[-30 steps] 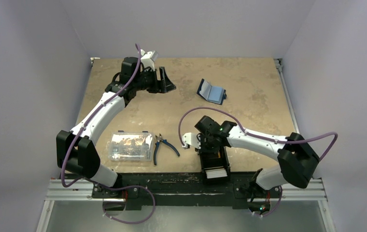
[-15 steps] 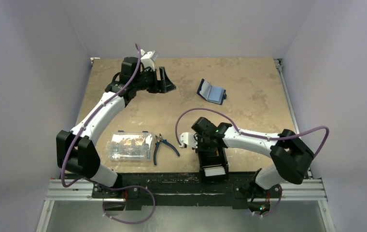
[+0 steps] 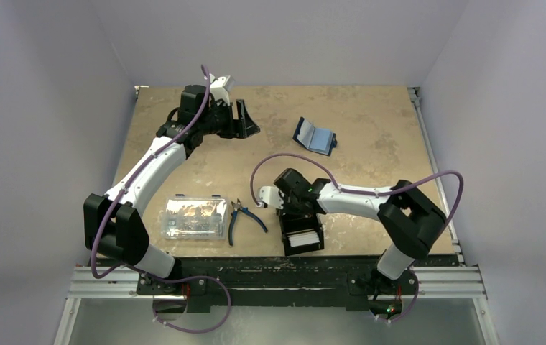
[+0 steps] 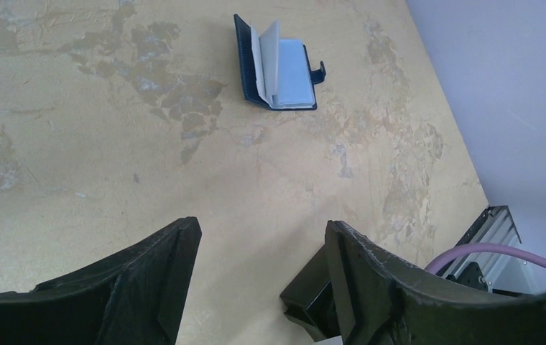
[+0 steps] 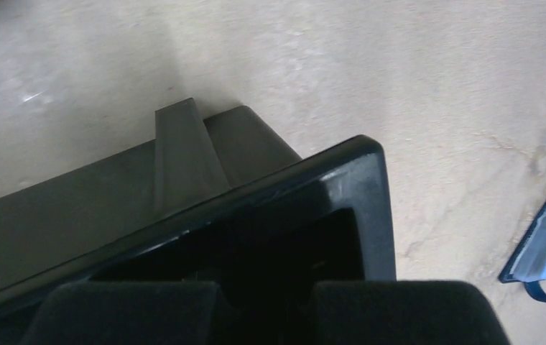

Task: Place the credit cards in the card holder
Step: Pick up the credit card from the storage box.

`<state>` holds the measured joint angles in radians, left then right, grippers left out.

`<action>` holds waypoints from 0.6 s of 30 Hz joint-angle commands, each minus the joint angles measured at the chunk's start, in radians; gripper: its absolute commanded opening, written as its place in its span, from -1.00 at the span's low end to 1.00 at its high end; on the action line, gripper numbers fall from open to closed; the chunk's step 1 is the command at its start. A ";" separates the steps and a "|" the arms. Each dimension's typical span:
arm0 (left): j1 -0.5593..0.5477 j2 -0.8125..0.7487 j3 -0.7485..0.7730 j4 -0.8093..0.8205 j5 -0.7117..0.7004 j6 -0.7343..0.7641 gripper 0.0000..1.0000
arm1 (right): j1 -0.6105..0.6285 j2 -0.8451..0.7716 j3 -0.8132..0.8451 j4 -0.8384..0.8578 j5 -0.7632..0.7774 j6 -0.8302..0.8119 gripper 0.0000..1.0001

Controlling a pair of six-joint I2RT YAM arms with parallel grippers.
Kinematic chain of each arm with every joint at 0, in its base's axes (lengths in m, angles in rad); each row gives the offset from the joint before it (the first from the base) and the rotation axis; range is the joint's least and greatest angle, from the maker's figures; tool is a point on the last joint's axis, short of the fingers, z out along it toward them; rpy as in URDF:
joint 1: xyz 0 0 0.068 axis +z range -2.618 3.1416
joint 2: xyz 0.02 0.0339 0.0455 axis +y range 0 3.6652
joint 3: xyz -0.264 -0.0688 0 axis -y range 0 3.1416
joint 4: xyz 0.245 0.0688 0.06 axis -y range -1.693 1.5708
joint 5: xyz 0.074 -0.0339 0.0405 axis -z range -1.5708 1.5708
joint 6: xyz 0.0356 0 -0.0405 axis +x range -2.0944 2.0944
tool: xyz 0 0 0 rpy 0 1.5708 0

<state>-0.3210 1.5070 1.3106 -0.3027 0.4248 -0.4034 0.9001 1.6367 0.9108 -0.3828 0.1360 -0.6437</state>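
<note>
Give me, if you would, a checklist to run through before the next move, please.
1. Card holder lies open: ok.
2. Left gripper open and empty: ok.
3. Credit cards sitting in the black tray: ok.
4. Right gripper holding a card: not ok; it is closed at the tray's rim.
5. Pliers and clear box lie off the way to the holder: ok.

You're looking at a robot lab cell, plain pale walls (image 3: 40, 86) boxing in your worn tan table (image 3: 378, 129), left arm (image 3: 148, 169) and right arm (image 3: 353, 199) mounted at a metal rail (image 3: 98, 275), purple cables (image 4: 493, 249) looping.
</note>
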 commanded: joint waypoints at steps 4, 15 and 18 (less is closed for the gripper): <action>0.006 -0.025 0.012 0.018 -0.015 0.025 0.38 | -0.041 0.025 0.070 0.017 0.078 0.035 -0.72; 0.013 -0.032 0.009 0.027 0.004 0.020 0.38 | -0.058 -0.248 0.080 -0.264 -0.338 -0.065 0.23; 0.013 -0.037 0.007 0.030 0.006 0.019 0.38 | -0.091 -0.264 0.068 -0.333 -0.475 -0.089 0.61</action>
<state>-0.3191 1.5070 1.3106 -0.3038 0.4156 -0.4000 0.8402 1.4033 0.9592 -0.5694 -0.0795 -0.6697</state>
